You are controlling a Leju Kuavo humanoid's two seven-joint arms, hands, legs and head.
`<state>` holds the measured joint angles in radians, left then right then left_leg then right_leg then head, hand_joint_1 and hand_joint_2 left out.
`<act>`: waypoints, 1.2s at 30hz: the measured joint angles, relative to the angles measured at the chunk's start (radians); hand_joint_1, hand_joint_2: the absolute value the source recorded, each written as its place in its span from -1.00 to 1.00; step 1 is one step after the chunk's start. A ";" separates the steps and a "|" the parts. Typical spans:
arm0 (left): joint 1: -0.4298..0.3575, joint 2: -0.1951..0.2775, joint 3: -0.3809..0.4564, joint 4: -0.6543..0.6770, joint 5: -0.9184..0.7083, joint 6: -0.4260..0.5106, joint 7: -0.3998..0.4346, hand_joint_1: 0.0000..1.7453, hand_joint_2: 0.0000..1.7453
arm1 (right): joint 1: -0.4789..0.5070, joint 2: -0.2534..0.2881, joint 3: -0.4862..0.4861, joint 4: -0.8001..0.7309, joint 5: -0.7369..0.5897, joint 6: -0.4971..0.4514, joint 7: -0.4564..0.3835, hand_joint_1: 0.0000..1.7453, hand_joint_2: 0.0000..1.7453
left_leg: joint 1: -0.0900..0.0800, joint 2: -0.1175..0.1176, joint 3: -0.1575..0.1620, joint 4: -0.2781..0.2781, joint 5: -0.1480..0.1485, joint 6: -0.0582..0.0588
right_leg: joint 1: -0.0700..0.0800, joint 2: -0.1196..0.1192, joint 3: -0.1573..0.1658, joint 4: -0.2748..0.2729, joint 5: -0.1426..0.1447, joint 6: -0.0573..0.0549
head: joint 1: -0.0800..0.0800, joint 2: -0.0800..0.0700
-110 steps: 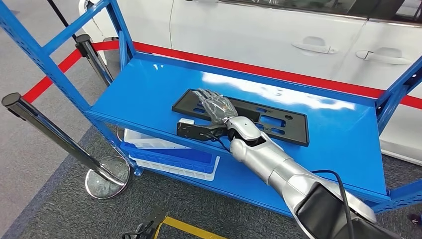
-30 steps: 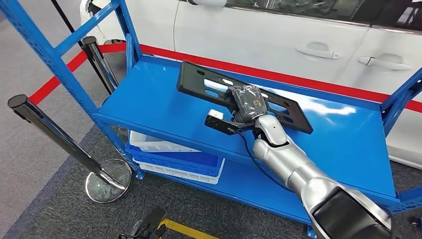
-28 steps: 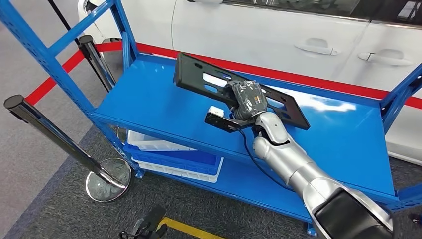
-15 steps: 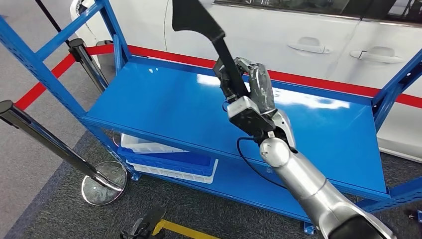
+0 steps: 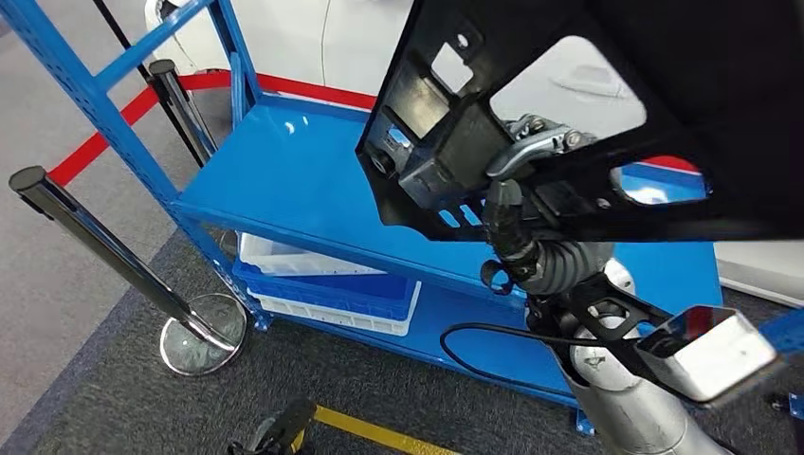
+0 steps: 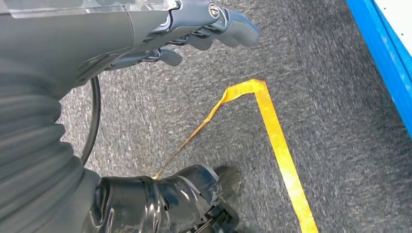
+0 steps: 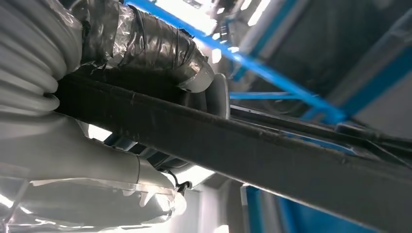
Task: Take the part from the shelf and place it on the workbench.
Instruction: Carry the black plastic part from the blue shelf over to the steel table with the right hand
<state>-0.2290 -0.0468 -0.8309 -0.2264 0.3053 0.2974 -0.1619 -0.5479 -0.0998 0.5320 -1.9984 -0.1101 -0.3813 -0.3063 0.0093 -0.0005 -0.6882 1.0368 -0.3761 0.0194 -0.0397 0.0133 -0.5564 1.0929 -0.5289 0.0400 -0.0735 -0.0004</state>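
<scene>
High above the blue shelf (image 5: 313, 190), close before the head camera — black plastic part (image 5: 664, 114), a flat plate with large rectangular cut-outs, small round holes and raised ribs on the face turned this way. Held clear of the shelf top, tilted steeply, almost on edge; looms large through nearness to the lens. Gripped by the right hand (image 5: 517, 166) about its middle, fingers (image 7: 145, 41) wrapped over one edge of the plate and the thumb (image 7: 121, 170) pressed against the other face, as seen from the right wrist. Probably held there so that the long plate balances and does not swing. Likely raised this high to clear the shelf's blue uprights before the turn to the workbench; judged as the carry step, with the placing not yet done.

Left hand (image 6: 194, 29) hanging low over grey carpet and a strip of yellow floor tape (image 6: 277, 141), fingers loosely curled, holding nothing.

Below the shelf top, a blue tray (image 5: 332, 294) on a white one. Beside the shelf's near left corner, a chrome barrier post (image 5: 104, 246); behind, a white car (image 5: 284, 38) and red barrier belt (image 5: 95, 142).
</scene>
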 joint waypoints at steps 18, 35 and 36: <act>-0.009 0.011 0.000 -0.001 0.005 0.006 -0.017 -1.00 1.00 | 0.055 0.001 -0.002 -0.084 0.013 0.027 -0.008 1.00 1.00 | -0.035 -0.002 0.203 -0.032 -0.175 0.036 | 0.013 -0.015 -0.170 -0.035 0.195 -0.050 | -0.005 0.000; 0.009 0.011 0.000 -0.003 0.016 0.011 -0.013 -1.00 1.00 | 0.075 0.001 -0.002 -0.087 0.012 0.027 -0.002 1.00 1.00 | -0.010 0.004 -0.028 0.034 -0.007 -0.008 | 0.002 -0.012 -0.029 0.015 0.010 -0.038 | 0.006 0.000; 0.012 0.011 0.000 -0.003 0.016 0.011 -0.013 -1.00 1.00 | 0.075 0.001 -0.002 -0.086 0.012 0.028 -0.001 1.00 1.00 | -0.007 0.004 -0.038 0.052 -0.035 -0.013 | 0.002 -0.014 -0.041 0.014 0.022 -0.046 | 0.005 0.000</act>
<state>-0.2170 -0.0356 -0.8309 -0.2296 0.3217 0.3085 -0.1745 -0.4725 -0.0984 0.5303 -2.0848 -0.0984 -0.3538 -0.3077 0.0019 0.0033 -0.7265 1.0889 -0.4115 0.0065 -0.0379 -0.0005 -0.5976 1.1073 -0.5068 -0.0060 -0.0682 -0.0004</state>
